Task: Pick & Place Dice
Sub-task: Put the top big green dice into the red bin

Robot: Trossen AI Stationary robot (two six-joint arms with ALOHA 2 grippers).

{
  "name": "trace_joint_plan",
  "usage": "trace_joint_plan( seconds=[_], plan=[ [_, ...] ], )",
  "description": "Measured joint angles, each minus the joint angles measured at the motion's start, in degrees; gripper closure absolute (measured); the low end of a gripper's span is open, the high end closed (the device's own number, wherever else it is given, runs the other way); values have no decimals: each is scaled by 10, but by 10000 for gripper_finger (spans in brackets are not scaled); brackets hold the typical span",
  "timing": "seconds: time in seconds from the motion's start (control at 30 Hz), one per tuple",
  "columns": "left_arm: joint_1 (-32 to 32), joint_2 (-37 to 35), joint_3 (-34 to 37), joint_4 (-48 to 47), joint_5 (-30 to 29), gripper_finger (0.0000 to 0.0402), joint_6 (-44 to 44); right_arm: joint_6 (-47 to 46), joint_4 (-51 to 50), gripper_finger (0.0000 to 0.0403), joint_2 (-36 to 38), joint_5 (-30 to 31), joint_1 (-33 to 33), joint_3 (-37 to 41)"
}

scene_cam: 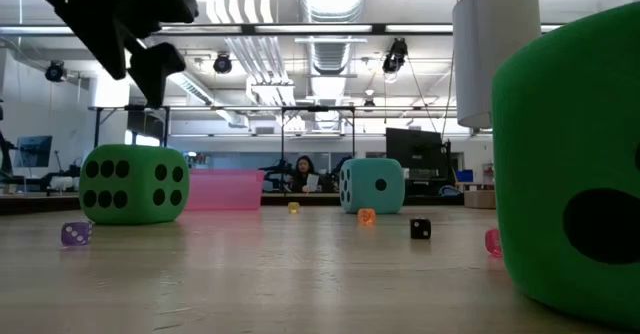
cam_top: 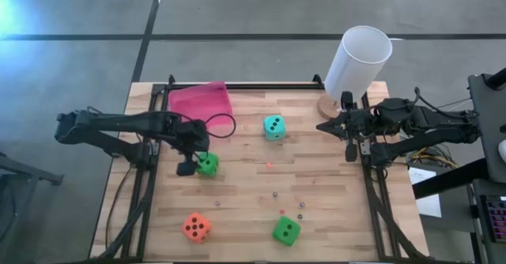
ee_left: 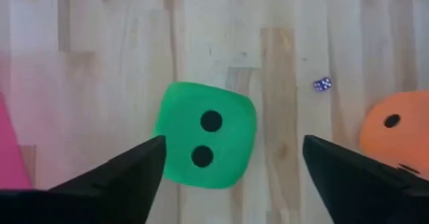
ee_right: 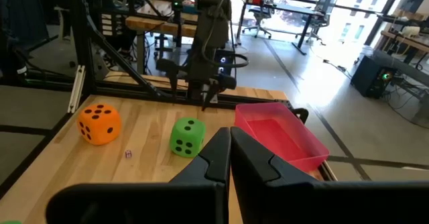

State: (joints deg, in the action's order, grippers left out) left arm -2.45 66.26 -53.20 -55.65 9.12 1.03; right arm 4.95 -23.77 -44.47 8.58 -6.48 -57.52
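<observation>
Your left gripper (ee_left: 228,160) hangs spread over the green die (ee_left: 205,134), which sits below it, untouched.

Pink tray (cam_top: 202,102) at the table's (cam_top: 237,209) far edge, white cylinder (cam_top: 357,58) at its far-right corner.

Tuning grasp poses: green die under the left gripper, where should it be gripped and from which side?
Grip the green die across two opposite side faces, coming straight down from above. It sits flat on the table with its two-pip face up, and the open left gripper already hangs over it, one finger to each side. The pink tray lies off to one side, so a top approach looks clear.
</observation>
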Motion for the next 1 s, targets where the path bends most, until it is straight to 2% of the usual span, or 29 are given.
trace_joint_plan(
  seconds=[0.13,0.4,0.77,1.0],
  plan=[
    [-1,0,15,18,-21,6,15,0,0,394,0,0,0,0],
    [-1,9,41,49,-24,3,21,0,0,394,0,0,0,0],
    [3,93,36,45,-35,3,22,0,0,394,0,1,0,0],
    [3,93,32,43,-31,2,22,0,0,394,0,1,0,0]
  ],
)
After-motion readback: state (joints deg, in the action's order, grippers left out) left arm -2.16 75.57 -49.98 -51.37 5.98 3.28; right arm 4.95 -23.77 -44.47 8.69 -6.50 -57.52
